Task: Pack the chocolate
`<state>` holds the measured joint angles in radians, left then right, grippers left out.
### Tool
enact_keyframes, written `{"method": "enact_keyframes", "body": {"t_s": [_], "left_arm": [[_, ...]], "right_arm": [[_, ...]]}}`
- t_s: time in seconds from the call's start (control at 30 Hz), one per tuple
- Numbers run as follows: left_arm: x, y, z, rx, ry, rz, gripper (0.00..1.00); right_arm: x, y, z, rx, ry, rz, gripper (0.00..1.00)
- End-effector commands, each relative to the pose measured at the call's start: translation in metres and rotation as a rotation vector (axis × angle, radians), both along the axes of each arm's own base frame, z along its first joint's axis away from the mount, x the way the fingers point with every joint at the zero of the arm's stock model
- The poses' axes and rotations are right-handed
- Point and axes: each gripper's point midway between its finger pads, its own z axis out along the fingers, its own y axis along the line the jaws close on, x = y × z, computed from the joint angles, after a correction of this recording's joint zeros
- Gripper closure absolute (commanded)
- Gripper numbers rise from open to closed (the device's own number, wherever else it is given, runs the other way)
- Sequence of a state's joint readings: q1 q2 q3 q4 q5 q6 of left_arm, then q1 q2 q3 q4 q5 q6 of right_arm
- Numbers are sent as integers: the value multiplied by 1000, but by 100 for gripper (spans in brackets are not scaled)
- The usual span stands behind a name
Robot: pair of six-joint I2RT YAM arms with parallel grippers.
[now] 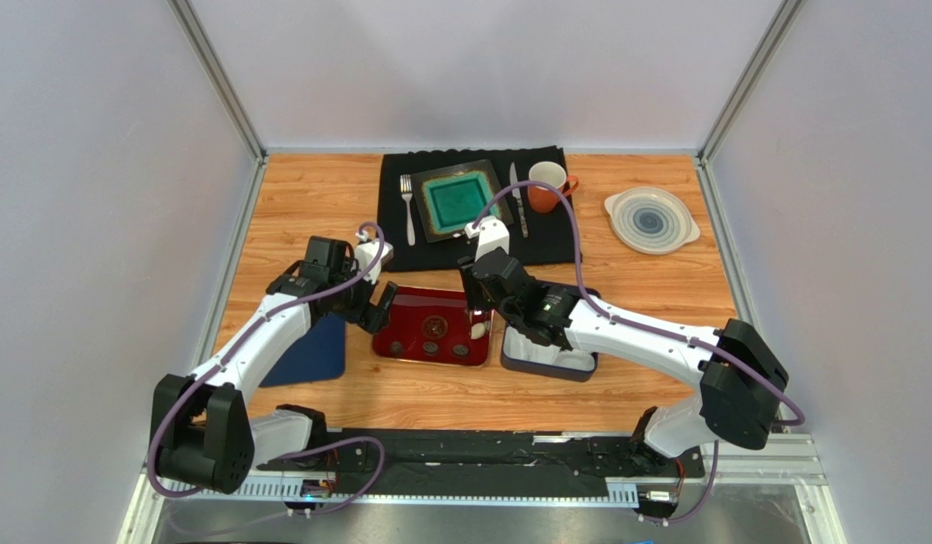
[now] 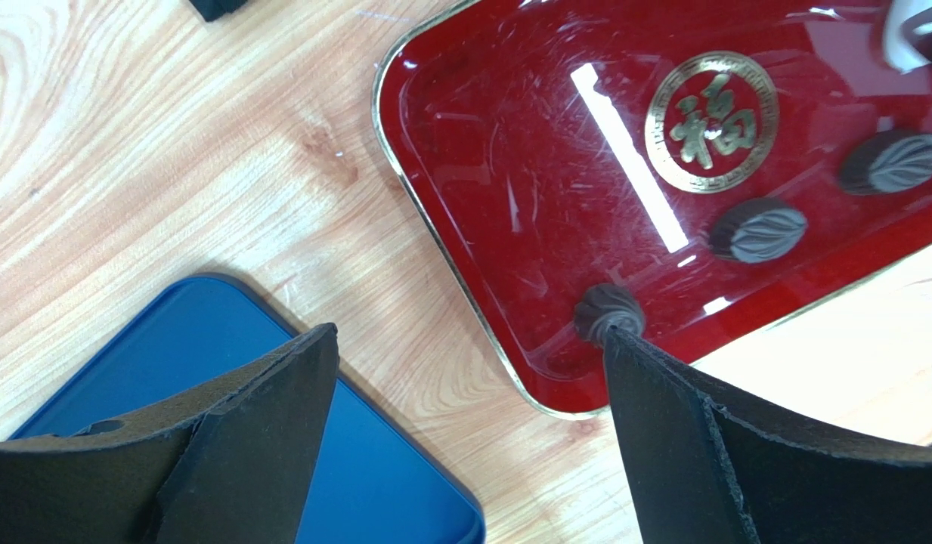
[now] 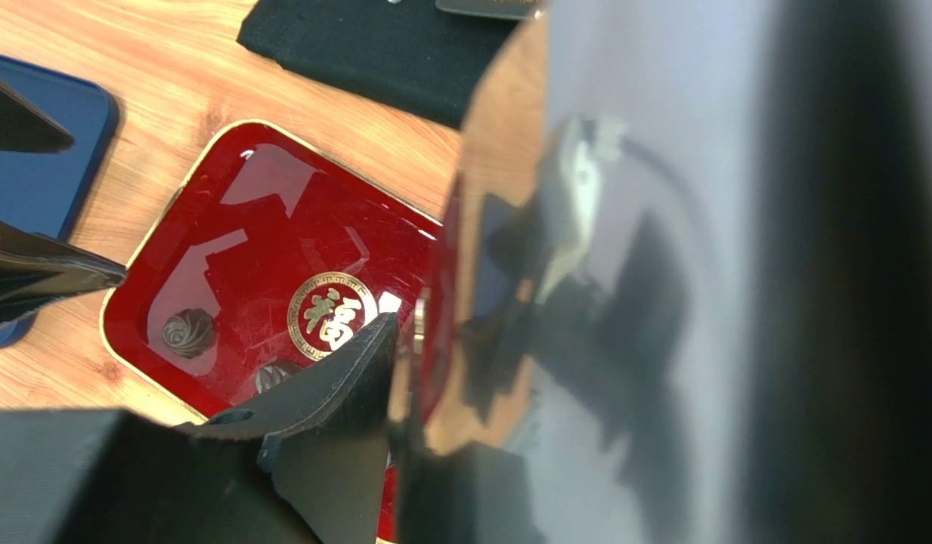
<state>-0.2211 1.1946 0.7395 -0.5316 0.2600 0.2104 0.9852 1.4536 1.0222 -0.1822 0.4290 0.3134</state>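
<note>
While left gripper (image 2: 468, 342) hangs splayed over red tray (image 2: 459, 159), centre frame, three dark chocolates (image 2: 758, 230) lie inside. Right gripper (image 1: 477, 304) jaws blurred, cannot tell.

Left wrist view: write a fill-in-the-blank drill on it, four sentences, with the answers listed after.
The tray holding the dark chocolates is ___ in colour.
The emblem at its centre is ___.
The flat item beside the tray is ___.
The left gripper has its jaws ___.
Missing words: red, gold, blue, open.
</note>
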Motion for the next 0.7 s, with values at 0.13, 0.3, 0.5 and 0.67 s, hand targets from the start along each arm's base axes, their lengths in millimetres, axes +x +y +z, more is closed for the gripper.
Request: {"method": "enact_keyframes", "body": {"t_s": [0.13,0.3,0.5,0.67], "left_arm": [[9,-7,39,-83,-51,24,4],[11,-6,42,-114,-38,37,4],[11,-3,44,-131,-36,49,4],[11,-2,44,-132,-37,53,4]], "right_arm": [[8,8,16,40,-45,-16,52],[8,10,10,33,-37,-14,52],[9,12,-1,17,-19,-8,52],[7,17,-5,29,-2,4,53]]}}
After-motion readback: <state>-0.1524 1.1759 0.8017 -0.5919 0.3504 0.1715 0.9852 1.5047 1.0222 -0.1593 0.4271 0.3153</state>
